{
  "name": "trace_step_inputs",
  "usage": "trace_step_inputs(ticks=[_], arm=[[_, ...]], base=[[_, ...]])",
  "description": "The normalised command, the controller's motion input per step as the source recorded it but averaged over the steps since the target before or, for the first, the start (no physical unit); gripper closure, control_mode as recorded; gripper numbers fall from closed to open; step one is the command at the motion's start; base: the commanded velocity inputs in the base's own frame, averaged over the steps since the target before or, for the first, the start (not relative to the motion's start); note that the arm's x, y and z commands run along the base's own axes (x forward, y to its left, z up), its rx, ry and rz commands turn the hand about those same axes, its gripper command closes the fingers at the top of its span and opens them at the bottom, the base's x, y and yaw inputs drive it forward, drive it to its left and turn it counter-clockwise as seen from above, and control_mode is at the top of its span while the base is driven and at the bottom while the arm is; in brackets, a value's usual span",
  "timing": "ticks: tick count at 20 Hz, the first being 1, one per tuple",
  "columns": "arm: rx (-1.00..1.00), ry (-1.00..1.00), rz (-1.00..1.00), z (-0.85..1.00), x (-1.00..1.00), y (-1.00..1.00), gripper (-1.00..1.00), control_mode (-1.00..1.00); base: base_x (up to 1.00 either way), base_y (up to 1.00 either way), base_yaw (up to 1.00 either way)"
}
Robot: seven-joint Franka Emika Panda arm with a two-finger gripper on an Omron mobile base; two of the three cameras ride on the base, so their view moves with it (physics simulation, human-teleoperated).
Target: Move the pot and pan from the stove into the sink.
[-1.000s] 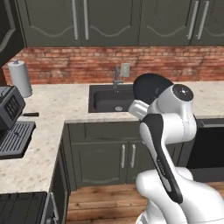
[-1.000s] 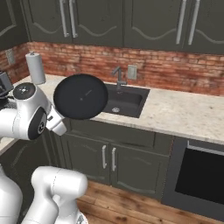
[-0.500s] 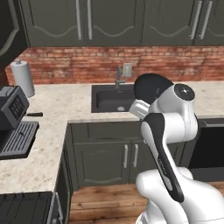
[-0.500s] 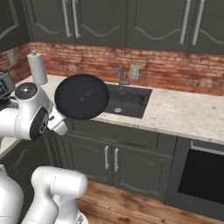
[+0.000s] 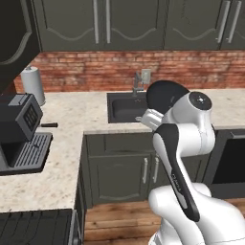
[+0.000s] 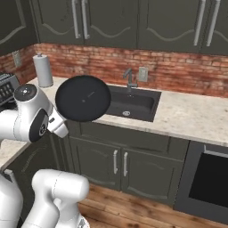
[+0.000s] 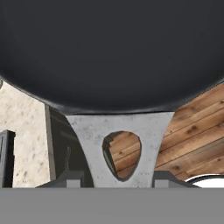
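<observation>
The sink (image 6: 132, 104) is set in the counter (image 6: 196, 119), with the faucet (image 6: 128, 79) at its back edge against the brick wall (image 6: 178, 71). The pan (image 6: 83, 98) hangs tilted on edge in the air in front of the sink's left end, apart from it, above the cabinet doors (image 6: 118, 162). Well left of the sink, a paper towel roll (image 5: 32, 84) stands on the counter by the wall, and a coffee machine (image 5: 19, 127) sits nearer than it.
</observation>
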Motion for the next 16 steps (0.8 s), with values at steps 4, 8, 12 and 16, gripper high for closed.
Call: trace_step_inputs(ticks=[4,8,12,16], arm=[[0.00,0.00,0.00,0.00,0.00,0.00,1.00,1.00],[0.00,0.00,0.00,0.00,0.00,0.00,1.00,1.00],[0.00,0.00,0.00,0.00,0.00,0.00,1.00,1.00],[0.00,0.00,0.00,0.00,0.00,0.00,1.00,1.00]], base=[[0.31,-0.06,0.00],[0.53,-0.03,0.00],[0.59,-0.01,0.00],[0.58,-0.05,0.00]])
